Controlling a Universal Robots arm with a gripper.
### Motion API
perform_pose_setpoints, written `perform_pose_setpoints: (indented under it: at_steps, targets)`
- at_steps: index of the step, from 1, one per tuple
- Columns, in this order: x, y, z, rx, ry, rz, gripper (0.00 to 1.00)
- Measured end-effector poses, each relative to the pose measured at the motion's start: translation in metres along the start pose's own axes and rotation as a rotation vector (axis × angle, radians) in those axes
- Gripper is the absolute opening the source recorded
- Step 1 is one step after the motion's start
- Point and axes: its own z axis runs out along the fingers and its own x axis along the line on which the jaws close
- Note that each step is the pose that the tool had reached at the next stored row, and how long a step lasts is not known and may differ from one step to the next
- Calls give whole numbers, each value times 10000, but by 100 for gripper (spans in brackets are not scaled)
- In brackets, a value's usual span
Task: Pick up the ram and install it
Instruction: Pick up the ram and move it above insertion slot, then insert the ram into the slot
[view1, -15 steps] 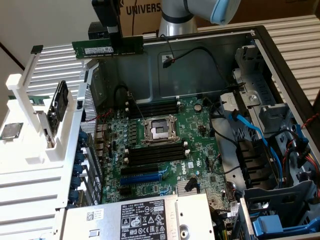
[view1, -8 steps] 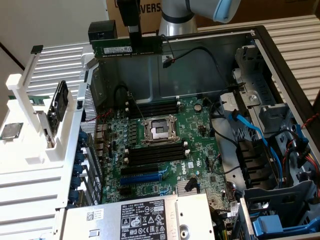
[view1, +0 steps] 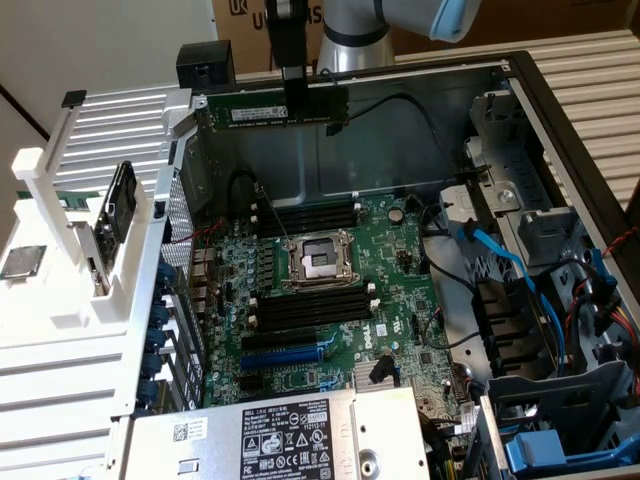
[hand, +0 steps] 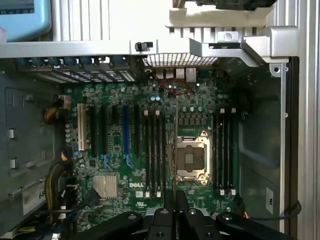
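The ram (view1: 250, 113) is pinched by the gripper (view1: 296, 95) right of its middle, high over the board near the case's far wall. Pressed off-centre, it could be tilted and seated askew in the slots (view1: 305, 214), or the socket (view1: 318, 258) could be struck if it is lowered misaligned. Its long axis lies level, from the exterior view's left to right, roughly parallel with the slots.

Case (view1: 380, 160): grey metal, open.
Motherboard (view1: 400, 290): green, flat inside case.
CPU socket (view1: 318, 260): metal-framed, between two banks of black memory slots (view1: 308, 306).
Blue expansion slot (view1: 285, 350): just near side of near bank.
Blue cables (view1: 500, 255): exterior view's right of board.
Labelled metal box (view1: 290, 435): near edge.
White rack (view1: 60, 300): exterior view's left, outside case.
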Motion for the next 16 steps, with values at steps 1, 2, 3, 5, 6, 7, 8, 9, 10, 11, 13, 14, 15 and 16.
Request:
perform_pose_setpoints:
  at_steps: [1,2,3,5,6,7,8,9,10,11,13,14,15,16]
  targets:
    - [6,-6,19,2,-1,1,13]
    - [20,-15,55,7,0,0,13]
    - [27,-19,74,11,-1,1,13]
    - [37,-26,111,19,0,1,13]
    - [42,-28,128,23,1,1,13]
    - [45,-31,146,31,0,1,13]
    - [48,-34,162,39,-2,1,13]
    - [52,-41,174,43,-3,1,13]
    - [57,-49,182,43,-2,1,13]
    - [63,-58,186,43,-1,1,13]
    - [64,-60,187,42,0,2,13]
    - [64,-60,187,43,-1,1,13]
    - [64,-61,187,43,-1,1,13]
    - [64,-60,187,43,-1,1,13]
